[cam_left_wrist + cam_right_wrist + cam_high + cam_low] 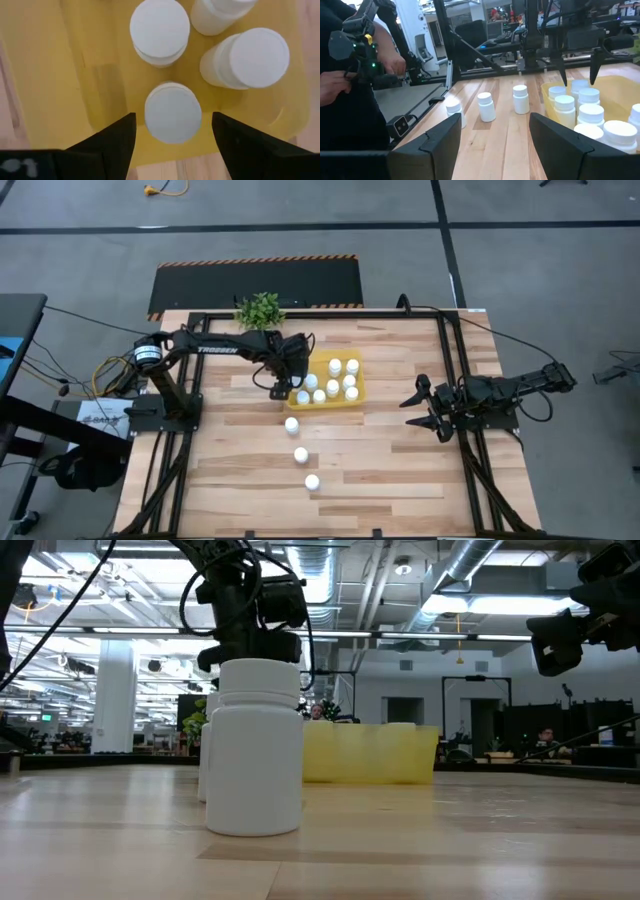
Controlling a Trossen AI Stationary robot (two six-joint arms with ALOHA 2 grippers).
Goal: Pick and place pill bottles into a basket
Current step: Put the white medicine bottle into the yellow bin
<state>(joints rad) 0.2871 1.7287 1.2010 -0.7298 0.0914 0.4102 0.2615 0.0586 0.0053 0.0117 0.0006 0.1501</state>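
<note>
A: Bottles: three loose on the table, nearest first, rest standing in the basket.
B: Left gripper?
A: Released, over the basket's near corner, a bottle standing between its fingers.
B: Lift straight up, don't clip caps.
A: Right gripper open, idle at the table's right edge.

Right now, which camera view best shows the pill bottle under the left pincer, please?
The left wrist view: the pill bottle stands in the yellow tray, apart from both fingers. The high view shows it small; the low view hides it; the right wrist view shows it distantly.
</note>
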